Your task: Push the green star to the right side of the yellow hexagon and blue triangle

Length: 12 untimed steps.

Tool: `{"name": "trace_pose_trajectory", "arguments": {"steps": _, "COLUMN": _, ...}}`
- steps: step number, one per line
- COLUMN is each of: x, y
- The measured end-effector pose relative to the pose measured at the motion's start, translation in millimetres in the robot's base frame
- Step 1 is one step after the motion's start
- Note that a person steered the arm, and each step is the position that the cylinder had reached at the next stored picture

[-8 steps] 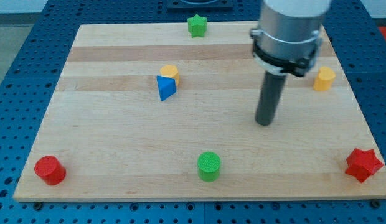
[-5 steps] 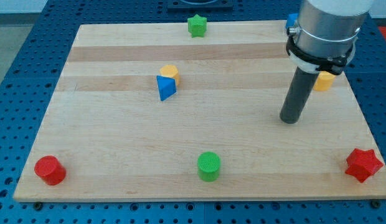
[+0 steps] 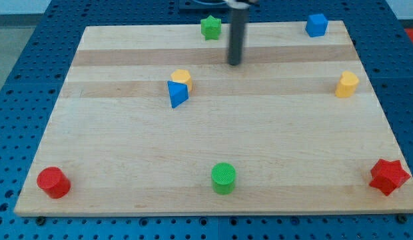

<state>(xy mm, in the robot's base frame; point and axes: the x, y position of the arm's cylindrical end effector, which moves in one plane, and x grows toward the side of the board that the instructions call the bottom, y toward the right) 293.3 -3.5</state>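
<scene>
The green star [image 3: 210, 27] lies at the board's top edge, a little left of centre. The yellow hexagon [image 3: 182, 79] sits below it at centre left, touching the blue triangle [image 3: 176, 94] just under it. My tip [image 3: 234, 63] is on the board below and to the right of the green star, apart from it, and up and to the right of the yellow hexagon. The rod runs up out of the view's top.
A blue cube [image 3: 317, 25] is at the top right. A yellow heart [image 3: 347, 85] stands near the right edge. A green cylinder [image 3: 224, 178] is at bottom centre, a red cylinder [image 3: 53, 182] at bottom left, a red star [image 3: 390, 176] at bottom right.
My tip first went right, then swung far up and left to beside the green star. The arm's wide body left the view, uncovering the blue cube. No block moved.
</scene>
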Motion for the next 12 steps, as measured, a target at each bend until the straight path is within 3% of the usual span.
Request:
{"name": "trace_pose_trajectory", "arguments": {"steps": 1, "x": -78.2, "y": -79.9}}
{"name": "trace_pose_trajectory", "arguments": {"steps": 2, "x": -100.8, "y": -100.7}}
{"name": "trace_pose_trajectory", "arguments": {"steps": 4, "x": -101.8, "y": -80.5}}
{"name": "trace_pose_trajectory", "arguments": {"steps": 8, "x": -96.6, "y": 21.7}}
{"name": "trace_pose_trajectory", "arguments": {"steps": 10, "x": -61.7, "y": 25.1}}
{"name": "trace_pose_trajectory", "arguments": {"steps": 12, "x": 3.4, "y": 35.8}}
